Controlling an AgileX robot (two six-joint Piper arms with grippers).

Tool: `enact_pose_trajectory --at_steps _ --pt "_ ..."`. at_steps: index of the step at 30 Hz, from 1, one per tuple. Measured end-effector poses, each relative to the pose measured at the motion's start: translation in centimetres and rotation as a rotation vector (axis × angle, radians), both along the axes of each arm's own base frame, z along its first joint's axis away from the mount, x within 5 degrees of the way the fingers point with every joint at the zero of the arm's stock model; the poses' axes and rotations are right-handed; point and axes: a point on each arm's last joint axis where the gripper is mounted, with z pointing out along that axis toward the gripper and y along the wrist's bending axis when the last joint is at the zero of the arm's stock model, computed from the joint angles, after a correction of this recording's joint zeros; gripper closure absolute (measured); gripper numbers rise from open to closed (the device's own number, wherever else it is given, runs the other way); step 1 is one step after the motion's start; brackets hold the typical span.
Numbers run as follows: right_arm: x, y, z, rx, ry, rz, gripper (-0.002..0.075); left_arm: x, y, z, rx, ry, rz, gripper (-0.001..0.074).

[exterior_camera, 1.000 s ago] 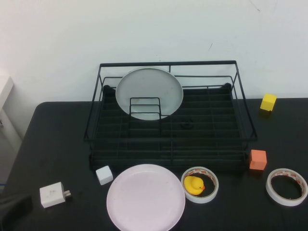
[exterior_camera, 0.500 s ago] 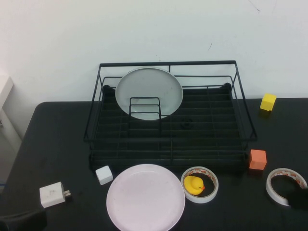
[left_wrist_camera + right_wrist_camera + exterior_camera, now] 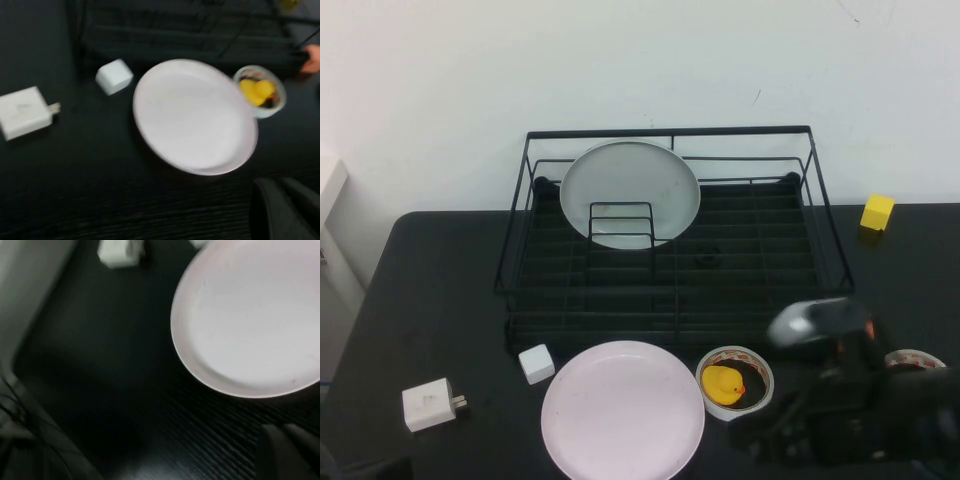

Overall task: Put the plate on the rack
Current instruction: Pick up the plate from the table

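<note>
Your pink plate lies flat at bottom centre, in front of the rack; right gripper closed, empty, lower right; left gripper closed, empty, bottom-left corner

I get even, bright light from above in the high view, with only soft shadows on the dark surface. My right arm smears with motion blur there. Both wrist views are soft and dimmer, and the plate looks washed out.
</note>
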Motion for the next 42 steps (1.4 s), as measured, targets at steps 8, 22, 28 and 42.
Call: enact_pose_trajectory --at_steps 8,22,28,42 --pt "2.1 3.6 -3.5 -0.034 0.087 0.039 0.0630 0.3 0.3 -0.8 0.013 -0.025 0.034 0.0737" --pt "4.9 4.8 -9.8 -0.117 0.279 -0.116 0.0414 0.3 0.1 -0.8 -0.019 -0.021 0.038 0.0737" --pt "5.5 4.5 -10.1 -0.164 0.256 -0.161 0.0414 0.3 0.1 -0.7 -0.028 -0.020 0.038 0.0737" --pt "7.3 5.3 -9.1 -0.151 0.191 -0.185 0.0414 0.3 0.1 -0.7 -0.034 -0.019 0.038 0.0737"
